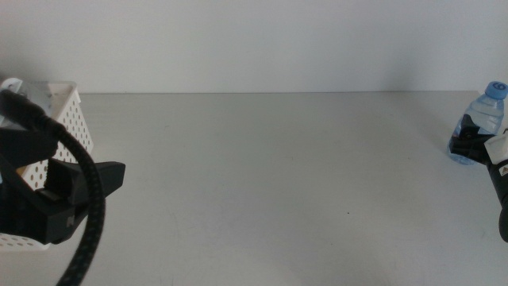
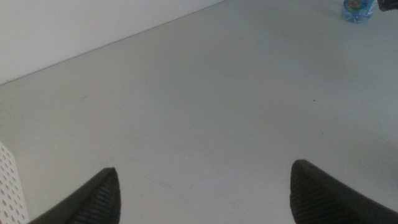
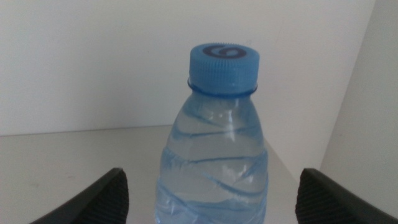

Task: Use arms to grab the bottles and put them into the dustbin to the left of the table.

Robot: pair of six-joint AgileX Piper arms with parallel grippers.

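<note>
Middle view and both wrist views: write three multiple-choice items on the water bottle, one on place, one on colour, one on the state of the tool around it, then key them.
1. Where does the clear ribbed plastic water bottle stand on the plain light-grey table?
A. at the far right edge
B. inside the basket
C. at the centre

2. What colour is its round screw cap?
A. red
B. blue
C. white

3. How are the jaws of the right tool set?
A. shut on the cap
B. open, one on each side of the bottle
C. shut beside it

Answers: 1 A, the middle view shows it far right, opposite the white perforated plastic basket by the left tool. 2 B, the right wrist view shows a blue cap. 3 B, gaps show between each jaw and the bottle.
</note>
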